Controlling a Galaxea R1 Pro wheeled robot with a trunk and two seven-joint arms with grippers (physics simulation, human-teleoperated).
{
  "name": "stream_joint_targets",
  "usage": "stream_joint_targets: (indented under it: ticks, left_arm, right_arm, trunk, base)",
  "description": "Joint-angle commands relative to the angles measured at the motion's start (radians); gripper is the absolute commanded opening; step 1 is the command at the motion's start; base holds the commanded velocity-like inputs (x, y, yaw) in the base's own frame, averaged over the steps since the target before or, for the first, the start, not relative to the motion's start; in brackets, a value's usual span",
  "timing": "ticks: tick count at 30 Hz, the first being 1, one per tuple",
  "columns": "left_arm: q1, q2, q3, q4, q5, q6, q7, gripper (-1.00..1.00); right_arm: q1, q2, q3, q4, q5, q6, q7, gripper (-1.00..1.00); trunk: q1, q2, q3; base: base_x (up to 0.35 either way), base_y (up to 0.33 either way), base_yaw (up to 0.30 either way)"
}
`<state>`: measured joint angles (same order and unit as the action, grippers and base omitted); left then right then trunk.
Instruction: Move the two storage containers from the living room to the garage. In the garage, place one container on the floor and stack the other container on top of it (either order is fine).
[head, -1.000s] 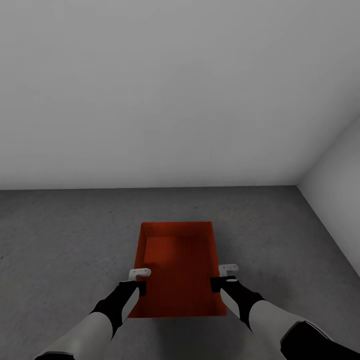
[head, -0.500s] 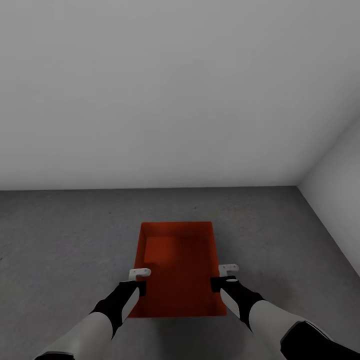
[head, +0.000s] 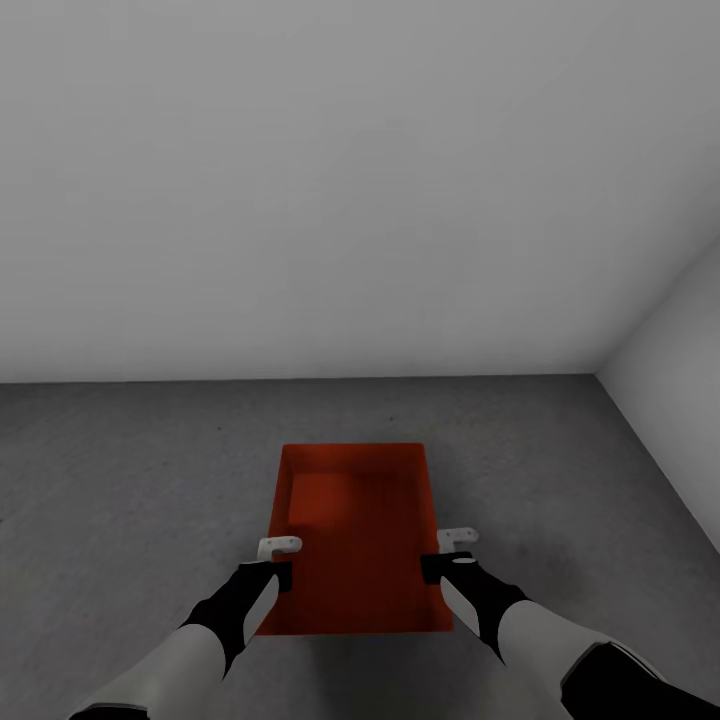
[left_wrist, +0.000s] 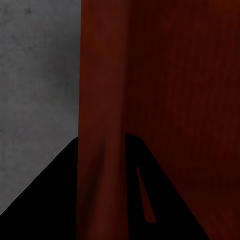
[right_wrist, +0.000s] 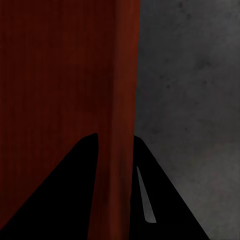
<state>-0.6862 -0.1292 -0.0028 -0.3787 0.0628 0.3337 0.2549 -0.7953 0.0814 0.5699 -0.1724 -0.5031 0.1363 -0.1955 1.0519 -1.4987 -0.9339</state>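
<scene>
storage container, red-orange and open-topped, hangs low over the dark concrete floor of the garage, near the corner where two pale walls meet. the left gripper pinches its left wall, the right gripper its right wall, each with one finger inside the bin and one outside. gripped on both sides like this it stays level, i'd guess so it can be set down flat.

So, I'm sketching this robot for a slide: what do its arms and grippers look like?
Both arms have smooth light-grey forearms ending in black wrist sections. The left gripper and right gripper each carry black tapering fingers and a small white bracket. No cables or markings show.
</scene>
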Motion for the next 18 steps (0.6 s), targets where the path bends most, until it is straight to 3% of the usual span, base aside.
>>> stream_joint_targets:
  ticks: [1, 8, 18]
  left_arm:
    - [0.001, 0.030, 0.004, 0.001, 0.002, 0.008, 0.009, -1.00]
    - [0.001, 0.031, 0.004, 0.001, 0.002, 0.009, 0.009, -1.00]
    - [0.001, 0.030, 0.003, 0.001, 0.002, 0.008, 0.009, -1.00]
  right_arm:
    - [-0.001, -0.011, -0.001, -0.004, 0.017, -0.026, -0.007, -1.00]
    - [-0.001, -0.011, -0.001, -0.004, 0.017, -0.026, -0.007, -1.00]
    - [-0.001, -0.011, -0.001, -0.004, 0.017, -0.025, -0.007, -1.00]
  trunk:
    - [0.000, 0.000, -0.001]
    - [0.000, 0.000, -0.001]
    - [0.000, 0.000, -0.001]
  base:
    - [0.000, 0.000, 0.000]
    - [0.026, 0.002, 0.000]
    - [0.142, 0.025, 0.000]
